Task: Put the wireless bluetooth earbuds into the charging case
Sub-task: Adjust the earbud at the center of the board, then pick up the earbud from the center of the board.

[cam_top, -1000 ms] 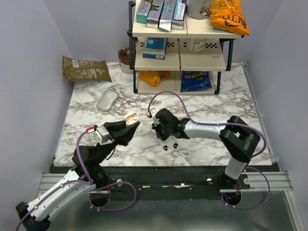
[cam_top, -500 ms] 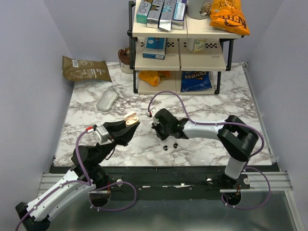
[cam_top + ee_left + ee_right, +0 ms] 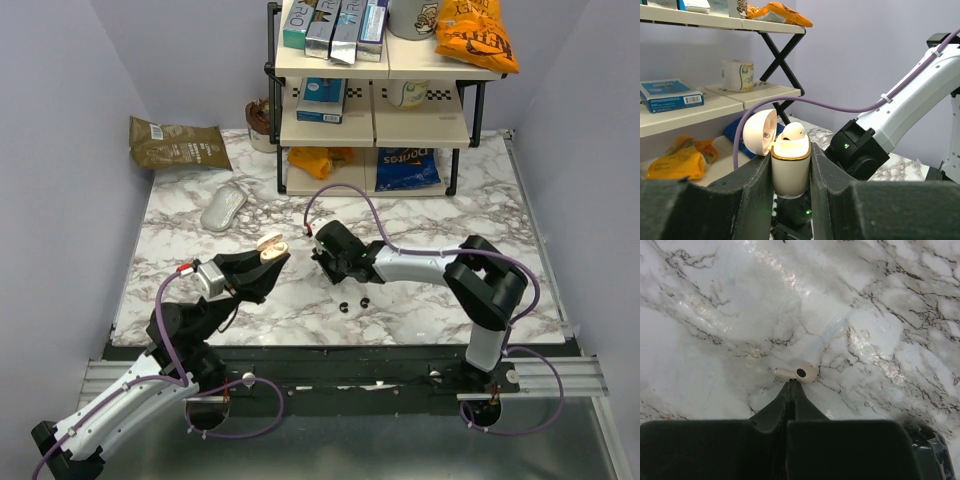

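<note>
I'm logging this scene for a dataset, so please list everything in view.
charging case: one, white with gold rim, lid open, in the left gripper
earbuds: two, white; one seated in the case, the other on the marble at the right gripper's tips
black bits: two, tiny, on the table near the right gripper
oval object: one, grey, table's left part
bag: one, brown, far left corner
shelf rack: one, black frame, cream shelves, at the back, holding boxes and snack bags
table: one, white marble
left gripper: black, shut on the case
right gripper: black, shut
</note>
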Motion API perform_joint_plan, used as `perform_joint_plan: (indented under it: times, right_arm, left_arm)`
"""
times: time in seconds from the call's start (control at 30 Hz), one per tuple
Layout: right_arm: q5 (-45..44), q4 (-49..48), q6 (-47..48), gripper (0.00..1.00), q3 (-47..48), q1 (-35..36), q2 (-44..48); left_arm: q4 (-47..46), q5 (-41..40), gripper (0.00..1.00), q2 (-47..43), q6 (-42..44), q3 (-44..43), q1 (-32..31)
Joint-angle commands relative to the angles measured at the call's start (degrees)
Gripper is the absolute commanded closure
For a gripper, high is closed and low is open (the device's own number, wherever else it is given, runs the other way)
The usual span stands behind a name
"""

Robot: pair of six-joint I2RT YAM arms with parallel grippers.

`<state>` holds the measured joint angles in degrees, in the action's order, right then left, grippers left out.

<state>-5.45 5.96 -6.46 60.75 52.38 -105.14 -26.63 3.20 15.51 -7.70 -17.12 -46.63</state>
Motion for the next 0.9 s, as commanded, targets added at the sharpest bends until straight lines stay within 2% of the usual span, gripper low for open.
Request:
perform_joint_plan:
  times: [0.0,0.1,0.33,0.6,0.87]
  right_arm:
    - [-6.76,3.80,2.76,0.85,1.30,-1.14,-2.70]
    - [-7.56,3.98,3.21,0.72,1.48,-1.31,-2.70]
    - [-3.61,3.18,1.28,0.59,0.25,-1.40,1.16]
    - [-0.96,3.88,-6.19,0.40,2.26,-1.32,3.54]
    - [-5.35,9.86,-21.82,0.40,7.89,-1.40,-0.67]
  left_arm:
    - [0.27,-0.74,1.00,0.31,1.02,-1.51,-0.21]
    - [0.09,-0.65,1.00,0.49,0.94,-1.51,-0.21]
    - [0.18,-0.65,1.00,-0.21,0.94,-1.33,-0.21]
    - [0.62,-0.65,1.00,-1.18,0.76,-1.16,-0.21]
    - [0.62,-0.83,1.00,-1.44,0.41,-1.24,-0.21]
